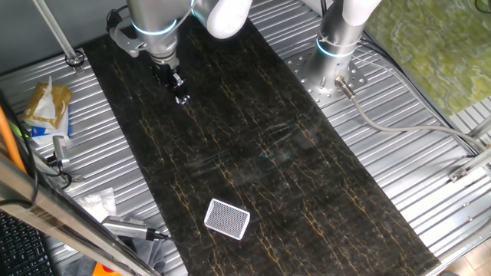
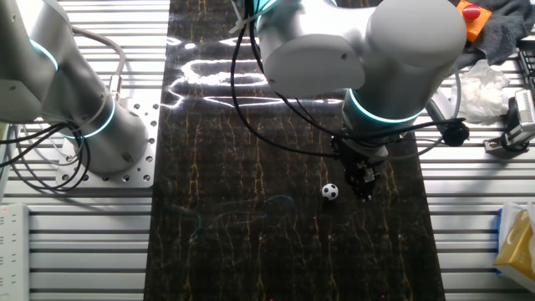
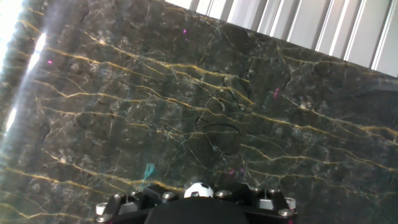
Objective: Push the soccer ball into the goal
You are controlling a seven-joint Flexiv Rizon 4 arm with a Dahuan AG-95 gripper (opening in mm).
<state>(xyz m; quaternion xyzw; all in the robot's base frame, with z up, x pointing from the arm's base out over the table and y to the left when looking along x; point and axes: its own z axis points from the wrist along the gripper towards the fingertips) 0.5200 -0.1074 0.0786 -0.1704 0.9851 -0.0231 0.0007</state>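
Robot lab: ribbed aluminium bench [image 1: 430,176], bolted arm base [image 1: 331,73], cables [image 2: 50,159].

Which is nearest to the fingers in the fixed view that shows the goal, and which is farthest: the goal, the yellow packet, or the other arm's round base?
From the gripper:
1. Yellow packet, on the ribbed metal at the left.
2. Goal, flat on the dark mat near the bottom, close to the packet's rank.
3. Round base, at the right, farthest.
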